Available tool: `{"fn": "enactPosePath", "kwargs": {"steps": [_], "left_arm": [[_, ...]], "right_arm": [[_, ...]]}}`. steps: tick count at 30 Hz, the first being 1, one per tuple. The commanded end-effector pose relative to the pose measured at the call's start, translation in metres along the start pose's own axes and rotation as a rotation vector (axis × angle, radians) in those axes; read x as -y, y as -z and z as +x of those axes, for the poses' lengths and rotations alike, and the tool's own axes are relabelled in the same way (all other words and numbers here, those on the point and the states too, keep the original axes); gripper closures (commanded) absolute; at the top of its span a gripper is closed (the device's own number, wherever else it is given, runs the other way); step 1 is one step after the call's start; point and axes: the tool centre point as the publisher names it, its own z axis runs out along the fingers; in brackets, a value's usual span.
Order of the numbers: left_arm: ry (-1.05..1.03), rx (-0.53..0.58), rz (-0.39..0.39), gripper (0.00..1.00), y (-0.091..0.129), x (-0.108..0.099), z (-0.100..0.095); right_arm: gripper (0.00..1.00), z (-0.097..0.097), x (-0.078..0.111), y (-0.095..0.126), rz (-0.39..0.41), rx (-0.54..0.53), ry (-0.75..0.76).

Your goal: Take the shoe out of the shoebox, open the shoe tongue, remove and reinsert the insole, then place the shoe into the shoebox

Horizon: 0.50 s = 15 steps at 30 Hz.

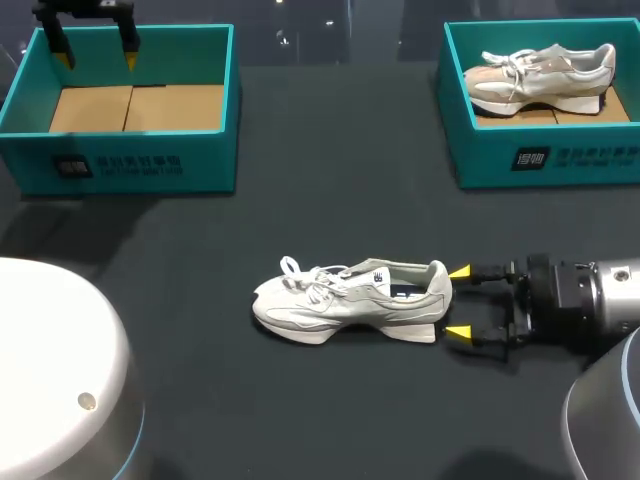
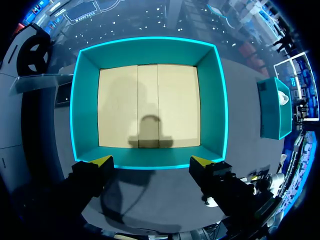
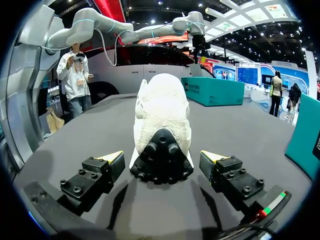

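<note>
A pale grey and white lace-up sneaker [image 1: 350,300] is standing on its sole near the middle of the black tabletop [image 1: 300,180], toe pointing left and heel pointing right. Its white laces are lying loose over the tongue, a dark lining is showing inside the opening, and in the right wrist view the sneaker [image 3: 161,117] is showing a black studded heel. The right gripper [image 1: 459,302] is lying low just right of that heel, its jaws spread wider than the shoe and gripping nothing; from its own camera the right gripper [image 3: 162,157] is flanking the heel with a gap on each side. A broad stretch of tabletop is separating the sneaker from the teal cardboard shoebox at far left [image 1: 130,150] and the matching teal shoebox at far right [image 1: 540,155], which is holding a second pale sneaker [image 1: 540,75]. The left gripper [image 1: 96,58] is hovering over the far-left box, jaws wide apart and holding nothing.
</note>
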Motion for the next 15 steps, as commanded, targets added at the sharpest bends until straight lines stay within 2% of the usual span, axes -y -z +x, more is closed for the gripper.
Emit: {"fn": "enactPosePath", "kwargs": {"steps": [1,15], "left_arm": [[0.000,0.000,0.000,0.00,0.000,0.000,0.000],[0.000,0.000,0.000,0.00,0.000,0.000,0.000]], "right_arm": [[0.00,-0.002,0.002,-0.014,0.006,-0.003,-0.004],[0.00,0.001,-0.006,-0.041,-0.003,-0.027,-0.010]]}}
